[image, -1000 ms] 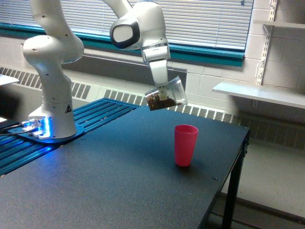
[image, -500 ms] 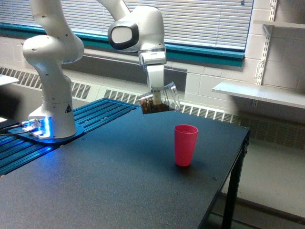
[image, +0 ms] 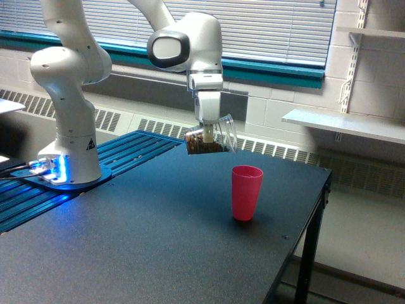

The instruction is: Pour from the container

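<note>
item one, my tool [image: 207, 132]: closed on the clear container [image: 210, 137], gripping it from above at mid-wall. container: held in the air, tipped well over, mouth toward the exterior view's right, brown granular bits gathered at its base end on the left. it hangs above the table [image: 145, 240], up and to the exterior view's left of the pink cup [image: 246, 192], well apart from it. pink cup: upright on the table near the right edge. white arm base [image: 68, 152]: on a blue ribbed platform [image: 120, 155] at far left. behind: window blinds [image: 272, 28], wall shelf [image: 345, 123].
</note>
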Controlling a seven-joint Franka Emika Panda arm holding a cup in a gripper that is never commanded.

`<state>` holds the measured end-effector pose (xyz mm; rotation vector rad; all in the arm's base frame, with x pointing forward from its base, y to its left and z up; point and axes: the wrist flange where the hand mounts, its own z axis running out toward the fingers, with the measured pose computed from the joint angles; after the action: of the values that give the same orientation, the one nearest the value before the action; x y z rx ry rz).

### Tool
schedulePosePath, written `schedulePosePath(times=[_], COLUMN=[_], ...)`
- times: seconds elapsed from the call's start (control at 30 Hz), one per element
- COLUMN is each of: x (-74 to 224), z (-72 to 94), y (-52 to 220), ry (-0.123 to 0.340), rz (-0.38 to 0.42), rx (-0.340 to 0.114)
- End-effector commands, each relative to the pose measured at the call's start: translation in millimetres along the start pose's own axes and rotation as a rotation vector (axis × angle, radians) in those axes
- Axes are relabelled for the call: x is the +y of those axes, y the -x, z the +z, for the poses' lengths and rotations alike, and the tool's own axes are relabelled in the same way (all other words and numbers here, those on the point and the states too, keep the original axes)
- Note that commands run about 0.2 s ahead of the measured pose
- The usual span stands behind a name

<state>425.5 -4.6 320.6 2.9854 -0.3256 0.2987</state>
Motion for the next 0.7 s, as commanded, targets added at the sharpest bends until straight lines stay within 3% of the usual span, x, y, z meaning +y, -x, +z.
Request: schedulePosePath(times=[0.03, 0.7], x=[-12.4, -24.3], z=[-1.0, 2.1], y=[-7.3, -23.5], ry=[0.022, 0.109], rz=[0.017, 0.015], rx=[0.000, -0.030])
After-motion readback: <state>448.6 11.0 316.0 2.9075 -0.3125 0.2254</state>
